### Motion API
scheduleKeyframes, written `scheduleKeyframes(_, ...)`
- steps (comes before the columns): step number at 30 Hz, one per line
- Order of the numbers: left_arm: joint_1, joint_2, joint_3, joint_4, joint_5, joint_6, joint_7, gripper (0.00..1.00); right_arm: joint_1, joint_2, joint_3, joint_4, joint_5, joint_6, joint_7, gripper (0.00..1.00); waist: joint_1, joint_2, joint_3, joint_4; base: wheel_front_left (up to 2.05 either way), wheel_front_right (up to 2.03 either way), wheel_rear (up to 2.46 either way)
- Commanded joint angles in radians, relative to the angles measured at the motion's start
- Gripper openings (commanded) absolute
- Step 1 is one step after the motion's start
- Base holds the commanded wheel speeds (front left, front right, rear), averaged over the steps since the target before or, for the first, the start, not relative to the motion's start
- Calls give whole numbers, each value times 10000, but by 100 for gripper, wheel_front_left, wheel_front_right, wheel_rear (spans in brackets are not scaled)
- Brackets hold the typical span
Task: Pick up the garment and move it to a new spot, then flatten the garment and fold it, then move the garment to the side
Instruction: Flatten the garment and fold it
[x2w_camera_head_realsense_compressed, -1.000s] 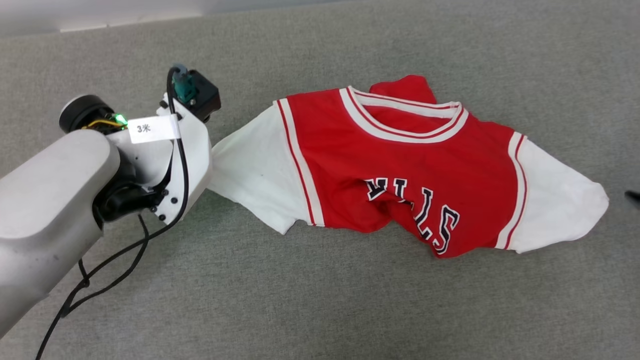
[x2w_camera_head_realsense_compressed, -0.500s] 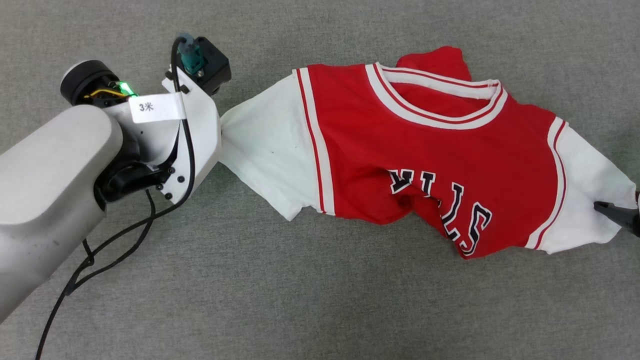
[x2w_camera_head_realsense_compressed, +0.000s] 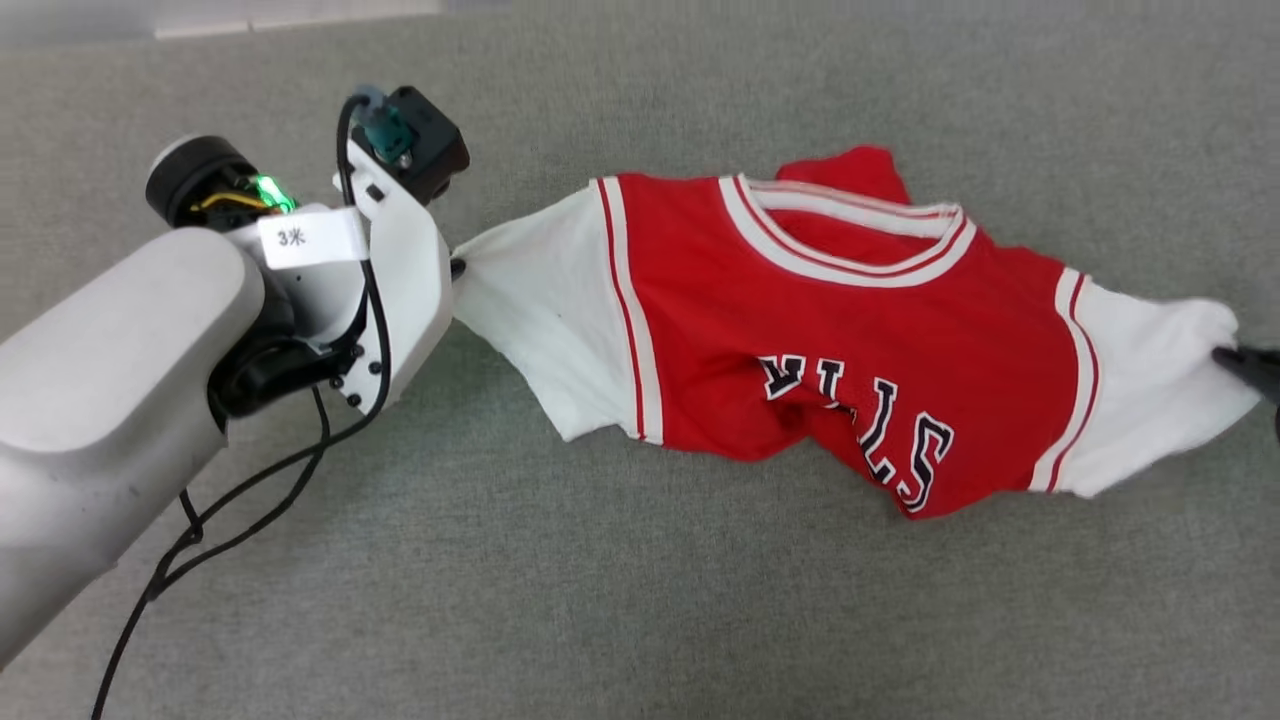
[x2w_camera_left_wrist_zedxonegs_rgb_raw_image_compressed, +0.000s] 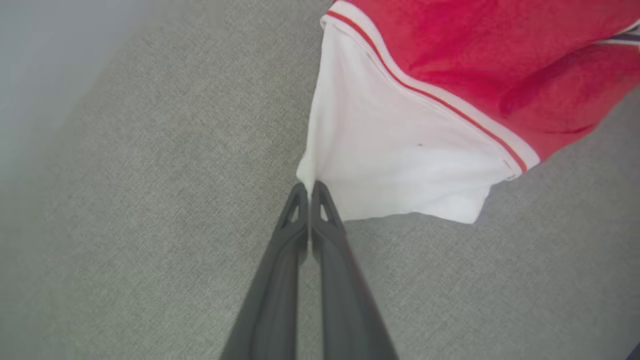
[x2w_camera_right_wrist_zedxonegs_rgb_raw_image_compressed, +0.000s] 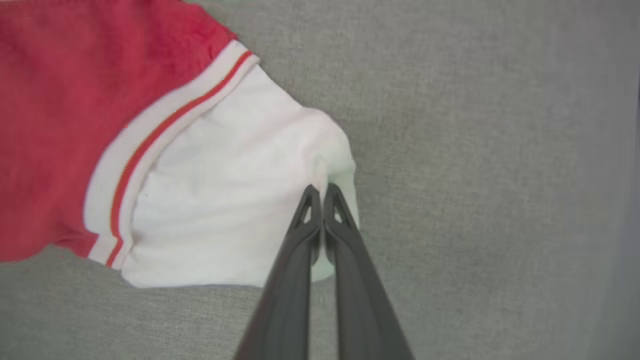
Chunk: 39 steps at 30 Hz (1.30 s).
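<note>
Garment (x2w_camera_head_realsense_compressed: 850, 330) lies spread across the grey carpet (x2w_camera_head_realsense_compressed: 600, 600), collar on the far side, lettering on the near side. Left gripper (x2w_camera_left_wrist_zedxonegs_rgb_raw_image_compressed: 310, 186) is clamped on its left white sleeve tip; right gripper (x2w_camera_right_wrist_zedxonegs_rgb_raw_image_compressed: 320, 189) is pinched together on the right sleeve's edge.

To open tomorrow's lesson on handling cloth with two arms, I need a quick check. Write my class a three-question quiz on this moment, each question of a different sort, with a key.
1. True or false: the left gripper stands open above the garment.
2. What does the right gripper pinch? A) the striped collar B) a sleeve C) the lettering
3. Fill in: both pinched sleeves are ____ in colour.
Key: 1 false, it is shut on the garment's other sleeve; 2 B; 3 white.
</note>
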<state>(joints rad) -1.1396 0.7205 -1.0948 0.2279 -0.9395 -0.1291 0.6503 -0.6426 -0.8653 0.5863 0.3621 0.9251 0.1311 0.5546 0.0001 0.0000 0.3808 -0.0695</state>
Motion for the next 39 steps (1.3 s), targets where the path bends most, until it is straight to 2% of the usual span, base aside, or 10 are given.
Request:
scheduleKeyframes(1, 133, 46, -25, 26, -27, 5, -294, 0, -245, -254, 80, -229, 81, -7, -314, 0, -1, 0, -665, 51, 0, 0, 0)
scheduleKeyframes(8, 70, 508, 270, -238, 229, 10, -1411, 0, -475, -1095, 19, -1258, 14, -7, -1602, 0, -1, 0, -1760, 125, 0, 0, 0)
scheduleKeyframes(12, -136, 766, 487, -688, 391, 122, -1738, 0, -623, -1385, -198, -1856, -159, -7, -2114, 0, -1, 0, -2200, 209, 0, 0, 0)
scheduleKeyframes(16, -491, 885, 802, -1130, 519, 326, -1989, 0, -904, -1376, -554, -2313, -428, -8, -2394, 0, -1, 0, -2503, 285, 0, 0, 0)
scheduleKeyframes(21, -948, 795, 1115, -1355, 713, 586, -2237, 0, -1374, -888, -1162, -2492, -1071, -7, -2365, 0, -1, 0, -2661, 397, 0, 0, 0)
scheduleKeyframes(26, -1502, 563, 1316, -1260, 848, 670, -2285, 0, -2088, -330, -1702, -2583, -1969, -7, -1978, 0, -1, 0, -2430, 596, 0, 0, 0)
scheduleKeyframes(34, -3159, -4, 1734, -340, 1404, 625, -2495, 0, -4412, 557, -1759, -2164, -3306, -7, -1136, 0, -1, 0, -1210, 886, 0, 0, 0)
scheduleKeyframes(39, -4290, -422, 2044, 550, 1746, 657, -2817, 0, -6113, 969, -1580, -1391, -3988, -8, -1149, 0, -1, 0, -394, 1020, 0, 0, 0)
